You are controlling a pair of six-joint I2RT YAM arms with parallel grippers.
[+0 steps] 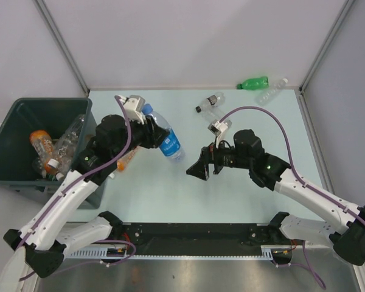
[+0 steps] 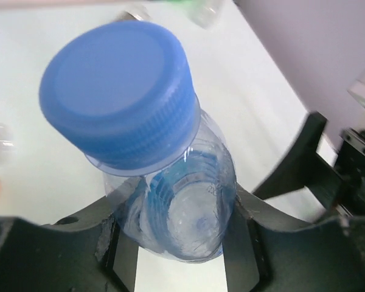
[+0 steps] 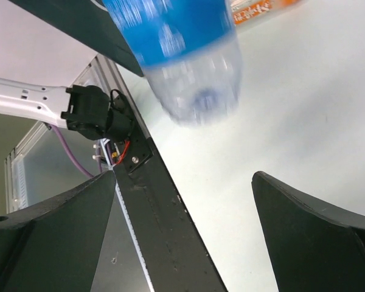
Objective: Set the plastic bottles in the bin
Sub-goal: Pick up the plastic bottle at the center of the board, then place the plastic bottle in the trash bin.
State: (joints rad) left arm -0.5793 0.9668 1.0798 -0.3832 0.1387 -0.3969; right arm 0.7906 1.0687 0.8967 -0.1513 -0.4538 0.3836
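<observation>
My left gripper (image 1: 152,132) is shut on a clear plastic bottle with a blue cap and blue label (image 1: 169,143) and holds it above the table, just right of the bin (image 1: 42,101). In the left wrist view the cap (image 2: 118,91) points at the camera and the body sits between the jaws of that gripper (image 2: 179,237). My right gripper (image 1: 201,168) is open and empty, a little right of the held bottle, which shows blurred in the right wrist view (image 3: 188,55) beyond the open right gripper (image 3: 184,176). The bin holds an orange bottle (image 1: 41,145) and clear ones (image 1: 70,137).
An orange bottle (image 1: 128,158) lies on the table under my left arm, beside the bin. A clear bottle (image 1: 210,102) lies at the back centre. A green bottle (image 1: 253,83) and another clear one (image 1: 274,90) lie in the back right corner. Walls close in the table.
</observation>
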